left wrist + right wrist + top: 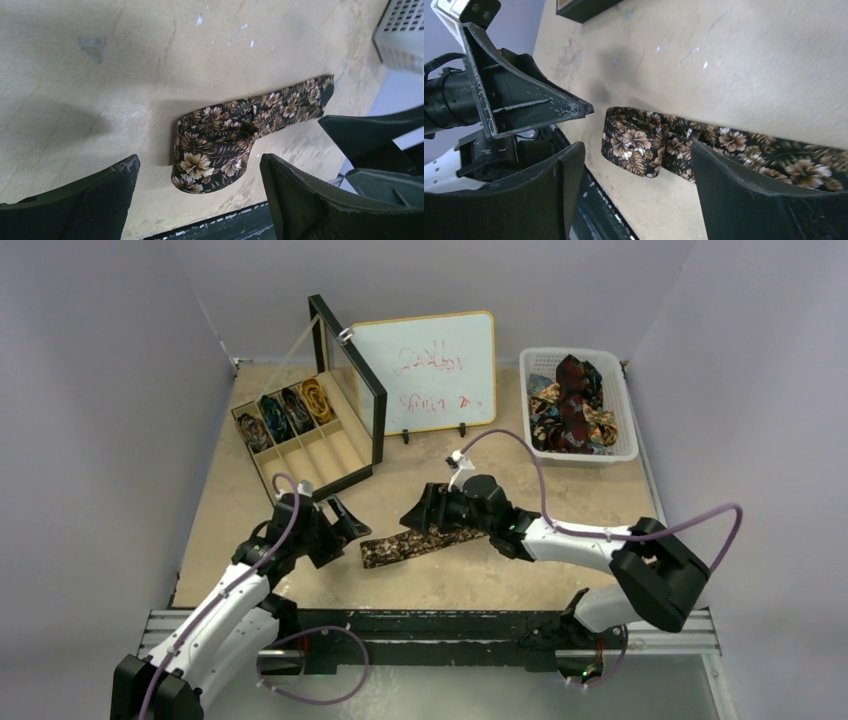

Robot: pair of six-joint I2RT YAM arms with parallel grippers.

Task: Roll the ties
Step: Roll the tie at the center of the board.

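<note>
**First fold made, roll hardly begun**

Lowest in the top view, the black rail (440,625) runs along the table's front edge. Just above it, at centre frame, lies the brown-gold floral tie (400,547), a strip stretched left to right on the table (600,500). The left gripper (345,530) hovers at the strip's left end with jaws spread wide, holding nothing. In its wrist view that end is doubled over into one loose, flattened loop directly below the jaws. The right gripper (415,512) hangs over the middle of the strip, jaws slightly less wide, also holding nothing.

I judge this to be the start of rolling this tie: one turn exists, but it is slack. The next move probably calls for one gripper to pinch the folded end across its width while the other pins the flat length, so the loop can be turned over tightly without the silky cloth springing open.

Room is tight low in the frame: the folded end sits near the front edge and rail, and the two grippers are close together. Above the strip, bare tabletop gives space to roll rightward.

Further up, at upper left, the open box (320,455) holds four rolled ties (285,410) in its far row, with its lid (352,390) standing upright. A whiteboard (425,370) stands at top centre. At upper right, a white basket (566,350) holds more loose ties (575,405).
</note>
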